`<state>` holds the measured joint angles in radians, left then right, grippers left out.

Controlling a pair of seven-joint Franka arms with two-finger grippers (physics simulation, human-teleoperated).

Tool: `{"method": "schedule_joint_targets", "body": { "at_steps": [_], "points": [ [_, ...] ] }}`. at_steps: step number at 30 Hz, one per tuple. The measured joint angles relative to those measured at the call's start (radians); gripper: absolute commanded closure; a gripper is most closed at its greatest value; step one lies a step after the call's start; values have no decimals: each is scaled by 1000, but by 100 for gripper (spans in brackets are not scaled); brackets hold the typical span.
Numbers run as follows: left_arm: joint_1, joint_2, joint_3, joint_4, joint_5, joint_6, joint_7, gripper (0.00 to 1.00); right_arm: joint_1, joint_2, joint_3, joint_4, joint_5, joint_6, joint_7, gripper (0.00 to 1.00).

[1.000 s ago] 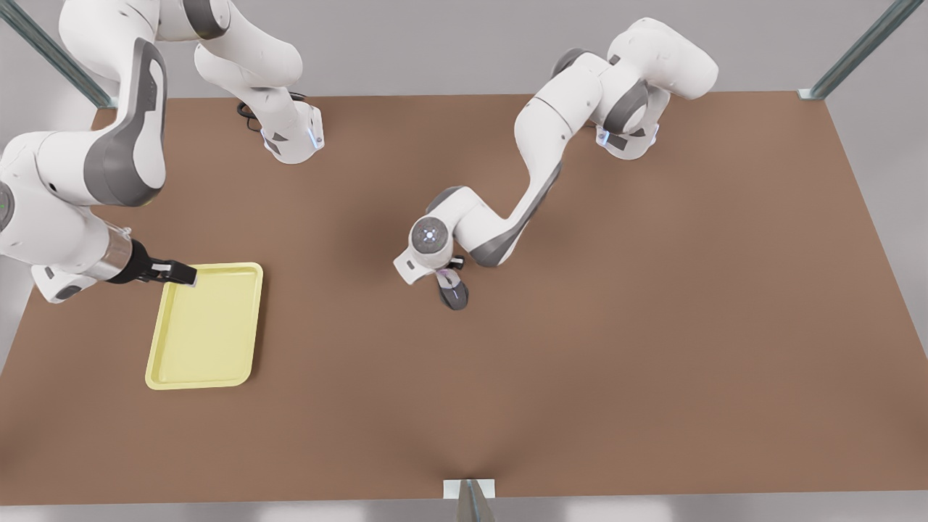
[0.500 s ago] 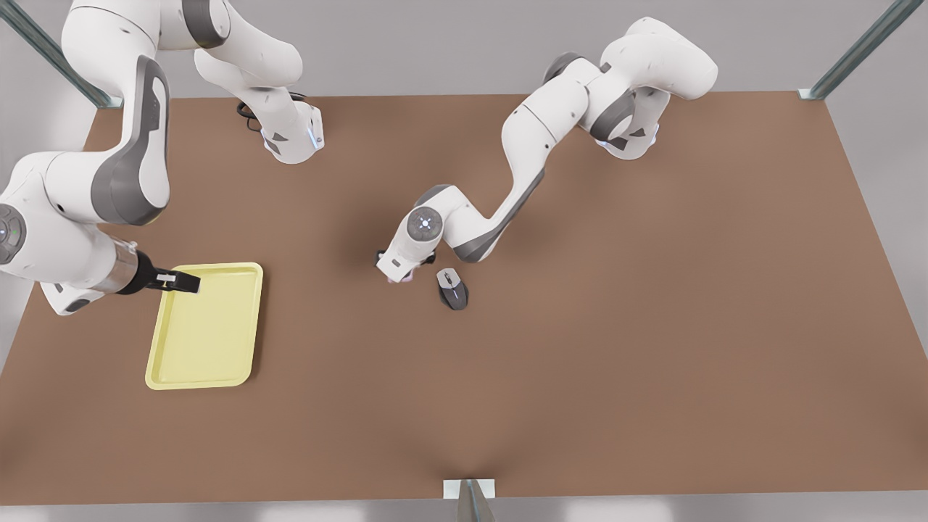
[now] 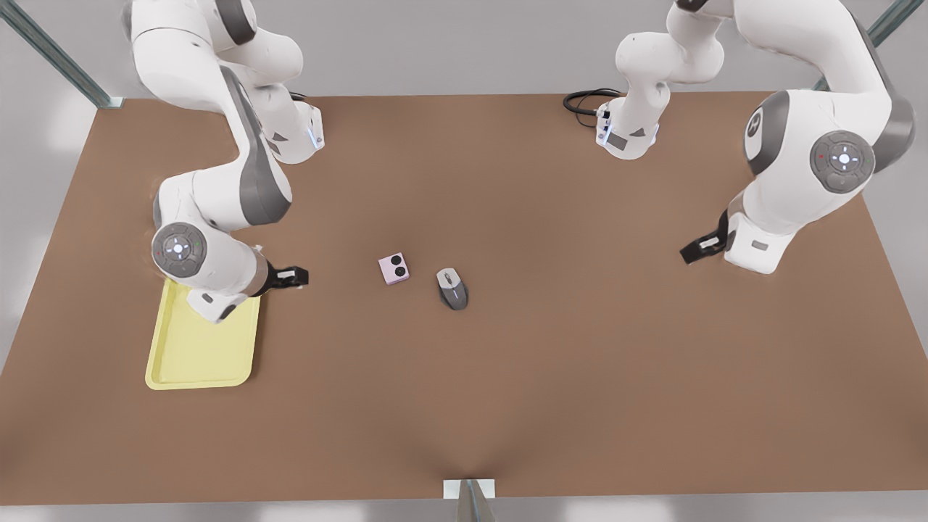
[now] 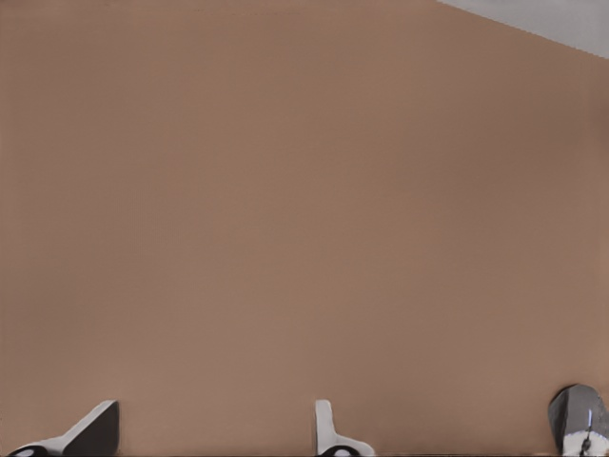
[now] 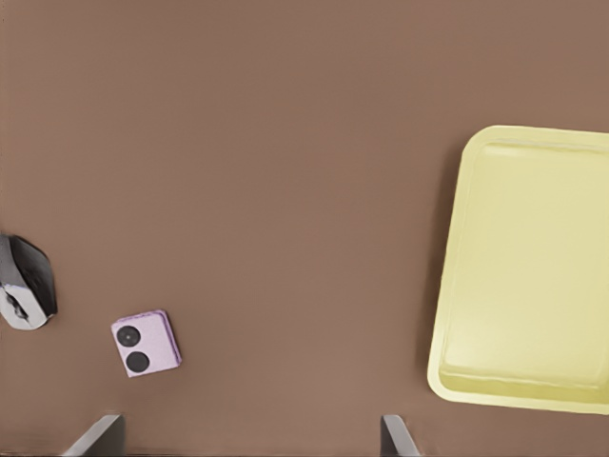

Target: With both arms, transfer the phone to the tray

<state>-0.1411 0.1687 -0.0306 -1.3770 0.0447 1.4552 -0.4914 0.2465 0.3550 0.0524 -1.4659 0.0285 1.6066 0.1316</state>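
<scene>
One phone (image 3: 394, 269) lies on the table (image 3: 551, 377) near one mouse (image 3: 452, 288), apart from one tray (image 3: 196, 355). The right gripper (image 3: 299, 276) reaches out just past the tray's corner, fingers wide and empty. The left gripper (image 3: 689, 254) hangs well apart, also wide and empty.

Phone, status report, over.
Right gripper open, by the tray. Left gripper open, waiting far off. Phone flat on table, not in tray. Mouse beside phone, not touching.

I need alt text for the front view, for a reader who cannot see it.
A small pink phone lies on a brown table beside a grey mouse, not yet on the yellow tray at the front view's left. The right hand is open by the tray; the left hand waits open at the front view's right.
</scene>
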Motion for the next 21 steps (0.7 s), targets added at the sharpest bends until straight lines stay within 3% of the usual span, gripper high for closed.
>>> {"method": "schedule_joint_targets", "body": {
  "at_steps": [5,14,21],
  "points": [
    [-15,19,-33,29,-29,-76,129,0,144,15,0,-159,7,121,25,0],
    [-9,47,-34,28,-57,-116,290,0,190,31,52,-318,53,316,116,0],
    [-9,59,-34,30,-60,-121,370,0,180,135,68,-375,110,490,127,0]
  ]
}}
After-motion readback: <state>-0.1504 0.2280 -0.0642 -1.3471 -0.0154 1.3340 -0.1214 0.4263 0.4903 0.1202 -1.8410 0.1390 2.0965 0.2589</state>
